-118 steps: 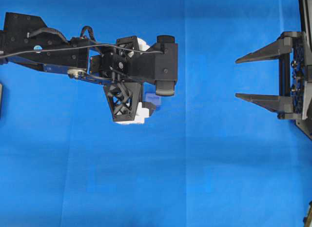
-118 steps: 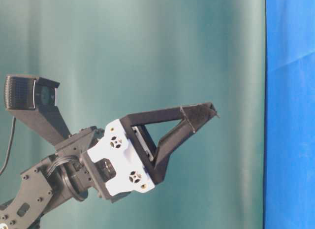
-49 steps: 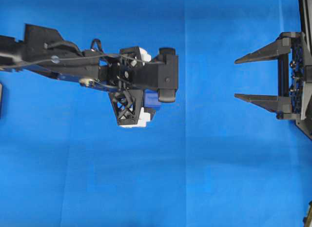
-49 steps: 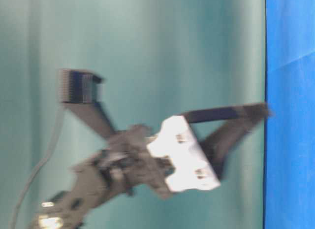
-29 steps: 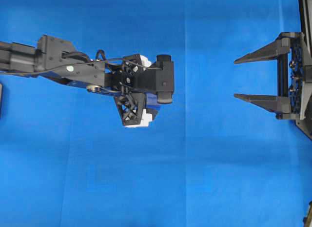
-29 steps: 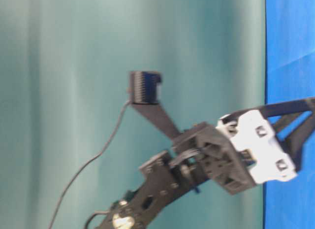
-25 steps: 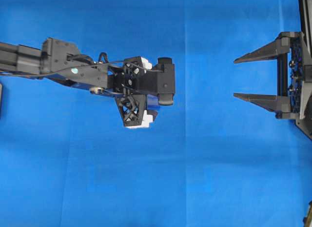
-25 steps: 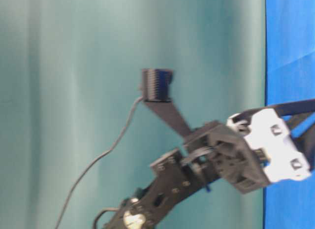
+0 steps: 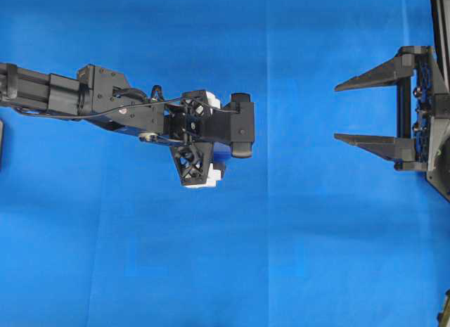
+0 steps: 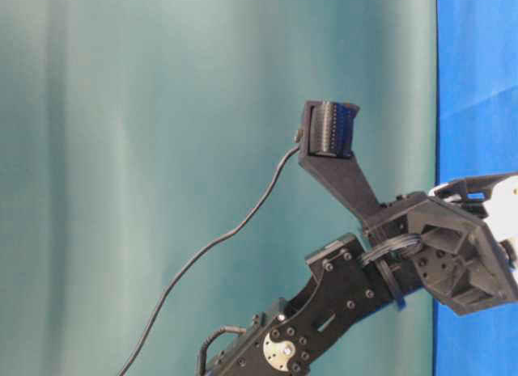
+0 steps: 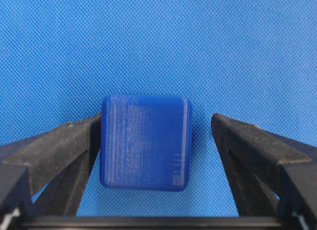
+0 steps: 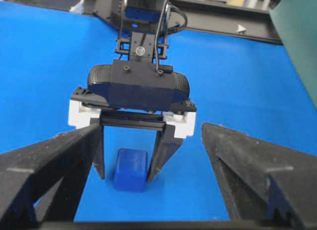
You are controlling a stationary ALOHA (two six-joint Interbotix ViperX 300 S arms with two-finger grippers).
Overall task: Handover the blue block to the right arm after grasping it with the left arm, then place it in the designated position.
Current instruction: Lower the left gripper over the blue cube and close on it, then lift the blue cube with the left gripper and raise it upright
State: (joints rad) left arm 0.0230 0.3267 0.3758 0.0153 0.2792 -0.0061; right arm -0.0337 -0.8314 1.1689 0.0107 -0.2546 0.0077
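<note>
Your inventory at this moment: one blue block [image 11: 145, 142], a small dark-blue cube with rounded edges, resting on the blue cloth [image 9: 295, 257] that covers the tabletop, left of the centre crease in the overhead view. One left arm [image 9: 105, 105], black, reaching in from the left edge, its wrist camera [image 9: 241, 126] riding above the block. One left claw [image 12: 128, 158] with white brackets [image 12: 79, 114] at the finger bases, pointed down and lowered around the block; you see in the left wrist view that its jaws stand spread, one finger [image 11: 54, 151] touching or just beside one face of the cube, the other finger [image 11: 257, 151] apart from the opposite face with cloth showing between, so the block is straddled, not clamped. One right claw [image 9: 351, 110], all black, at the right edge of the overhead view, well apart from the block, its two pointed fingers [image 9: 369, 74] spread wide and aimed toward the left arm, nothing between them.
</note>
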